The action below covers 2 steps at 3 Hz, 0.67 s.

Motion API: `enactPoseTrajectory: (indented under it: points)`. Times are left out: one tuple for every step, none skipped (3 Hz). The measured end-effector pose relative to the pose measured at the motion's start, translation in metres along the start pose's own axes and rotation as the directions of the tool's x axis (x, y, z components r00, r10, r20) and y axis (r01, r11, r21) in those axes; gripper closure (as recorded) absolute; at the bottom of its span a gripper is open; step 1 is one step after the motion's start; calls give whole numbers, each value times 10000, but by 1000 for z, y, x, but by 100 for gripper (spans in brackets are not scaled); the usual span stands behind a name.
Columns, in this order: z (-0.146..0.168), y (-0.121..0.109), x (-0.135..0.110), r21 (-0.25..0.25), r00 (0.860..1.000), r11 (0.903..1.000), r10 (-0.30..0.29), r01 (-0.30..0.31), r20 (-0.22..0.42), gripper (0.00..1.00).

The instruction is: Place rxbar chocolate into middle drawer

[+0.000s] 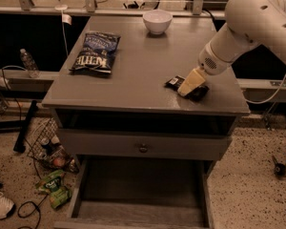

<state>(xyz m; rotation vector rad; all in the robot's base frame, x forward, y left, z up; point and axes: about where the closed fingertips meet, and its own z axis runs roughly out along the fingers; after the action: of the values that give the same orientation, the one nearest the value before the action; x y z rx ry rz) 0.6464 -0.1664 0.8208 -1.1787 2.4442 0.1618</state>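
The rxbar chocolate (199, 94) lies flat on the table (133, 80), right of centre in the frame and near the front edge. The gripper (191, 82) is down on it, covering its middle. I cannot tell whether it is open or already closed on the bar. The step in hand looks like the grasp. Next comes a firm hold, a lift clear of the table edge, then a descent to the middle drawer (138, 209), open at the bottom of the frame. There is one bar, one chip bag (95, 51), one bowl (157, 21), one open drawer and one shut drawer front (109, 146).
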Motion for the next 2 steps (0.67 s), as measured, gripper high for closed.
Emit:
enactPoseTrajectory:
  points:
    - [-7, -1, -3, -1, 10000, 10000, -1, 1, 1, 80]
    - [-8, -1, -4, -1, 10000, 10000, -2, 2, 2, 100]
